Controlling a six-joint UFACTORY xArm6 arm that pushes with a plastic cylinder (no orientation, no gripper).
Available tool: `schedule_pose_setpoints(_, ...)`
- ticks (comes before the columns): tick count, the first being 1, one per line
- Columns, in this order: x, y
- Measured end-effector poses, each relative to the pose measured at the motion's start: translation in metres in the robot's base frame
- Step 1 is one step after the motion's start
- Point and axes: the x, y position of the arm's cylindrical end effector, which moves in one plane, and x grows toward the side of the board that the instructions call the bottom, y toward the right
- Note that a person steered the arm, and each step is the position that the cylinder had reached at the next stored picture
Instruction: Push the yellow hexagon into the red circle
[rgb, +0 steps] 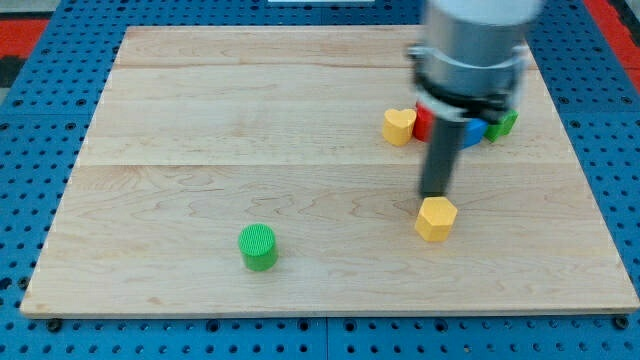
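My tip (434, 195), the lower end of the straight dark rod that serves as end effector, rests just above the top edge of the yellow hexagon (436, 219), so close that I cannot tell whether the two touch. The rod has no jaws, so it neither spreads nor pinches; it simply stands upright, slightly tilted, under the large grey, blurred body of the arm (474, 45) at the view's top.

In the camera view, the yellow hexagon lies directly below my tip, toward the view's bottom, on the pale wooden desk (200, 150). Above my tip and a little to the view's left sits a yellow heart-shaped block (398, 126). Touching that heart on its right is a red block (422, 122), largely hidden behind the rod and the arm, so its shape cannot be made out. Further to the view's right of the rod, a blue block (473, 133) peeks out, and beside it a green block (503, 124); both are partly covered and their shapes are unclear. This cluster is well apart from the hexagon.

Far to the view's left of my tip and lower down stands a green cylinder (258, 246), alone. The desk rests on a blue perforated board (40, 150).
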Motion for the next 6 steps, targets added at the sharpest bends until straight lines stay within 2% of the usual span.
schedule_pose_setpoints(1, 0.029, 0.040)
schedule_pose_setpoints(2, 0.070, -0.012)
schedule_pose_setpoints(3, 0.018, -0.068)
schedule_pose_setpoints(4, -0.012, -0.115)
schedule_pose_setpoints(5, -0.013, -0.143)
schedule_pose_setpoints(6, 0.008, -0.146)
